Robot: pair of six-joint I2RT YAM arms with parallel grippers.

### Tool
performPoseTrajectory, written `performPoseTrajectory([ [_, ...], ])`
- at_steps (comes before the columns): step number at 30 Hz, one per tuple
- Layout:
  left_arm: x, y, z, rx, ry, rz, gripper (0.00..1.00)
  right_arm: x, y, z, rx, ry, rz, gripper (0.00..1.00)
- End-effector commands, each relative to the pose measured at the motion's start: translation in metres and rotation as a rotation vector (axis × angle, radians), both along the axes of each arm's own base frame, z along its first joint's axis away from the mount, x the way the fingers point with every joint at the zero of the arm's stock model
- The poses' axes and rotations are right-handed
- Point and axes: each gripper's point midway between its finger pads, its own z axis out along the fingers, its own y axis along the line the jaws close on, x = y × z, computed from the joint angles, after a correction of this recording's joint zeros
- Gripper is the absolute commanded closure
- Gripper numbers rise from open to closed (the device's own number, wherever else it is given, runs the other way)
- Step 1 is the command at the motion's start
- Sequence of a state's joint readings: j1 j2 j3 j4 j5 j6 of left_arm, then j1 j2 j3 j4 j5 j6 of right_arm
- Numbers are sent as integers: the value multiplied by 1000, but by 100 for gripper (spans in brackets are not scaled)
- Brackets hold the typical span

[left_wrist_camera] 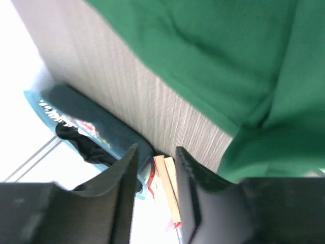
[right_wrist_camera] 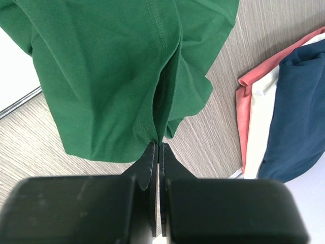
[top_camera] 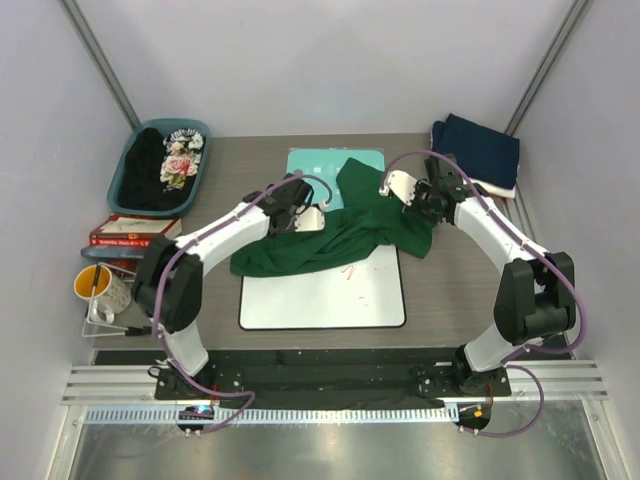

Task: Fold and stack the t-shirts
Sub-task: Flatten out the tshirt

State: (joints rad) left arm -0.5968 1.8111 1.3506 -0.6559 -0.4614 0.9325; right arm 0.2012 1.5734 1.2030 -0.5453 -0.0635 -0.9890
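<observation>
Green t-shirt (top_camera: 350,228): crumpled mid-counter (top_camera: 455,290), partly over whiteboard (top_camera: 320,300).
Right pincer (right_wrist_camera: 158,148): closed, pinching green t-shirt's edge.
Left pincer (left_wrist_camera: 156,152): parted, empty, beside the shirt.
Folded t-shirts (top_camera: 480,150): stacked, far-right corner.

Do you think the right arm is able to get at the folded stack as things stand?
Probably not yet: the right gripper is shut on the green shirt. The stack lies close by with only table between, so once it lets go the way looks free.
</observation>
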Motion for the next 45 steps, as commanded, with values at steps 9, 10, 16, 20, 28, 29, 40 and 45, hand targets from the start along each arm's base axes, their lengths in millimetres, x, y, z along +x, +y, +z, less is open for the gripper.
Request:
performPoseTrajectory([
  [9,-123,3,6,-321,72,-122,89,10,1,10,-6,-43,-9,99],
  [10,-126,-1,4,-345,44,-141,89,10,2,10,-7,-41,-7,99],
  [16,-154,-1,-43,-341,14,-210,95,18,5,14,-17,-30,-5,99],
  [20,-145,-1,-59,-339,-30,-182,100,21,9,19,-24,-32,2,99],
  [28,-129,-8,-69,-378,-136,-182,100,17,17,18,-24,-21,10,99],
  [29,-128,-8,-68,-382,-141,-181,100,16,17,18,-24,-19,10,99],
  [40,-107,-3,-79,-368,-102,-120,100,16,17,18,-23,-17,11,99],
  [45,-98,-1,-85,-361,-103,-112,100,14,17,18,-20,-16,7,99],
])
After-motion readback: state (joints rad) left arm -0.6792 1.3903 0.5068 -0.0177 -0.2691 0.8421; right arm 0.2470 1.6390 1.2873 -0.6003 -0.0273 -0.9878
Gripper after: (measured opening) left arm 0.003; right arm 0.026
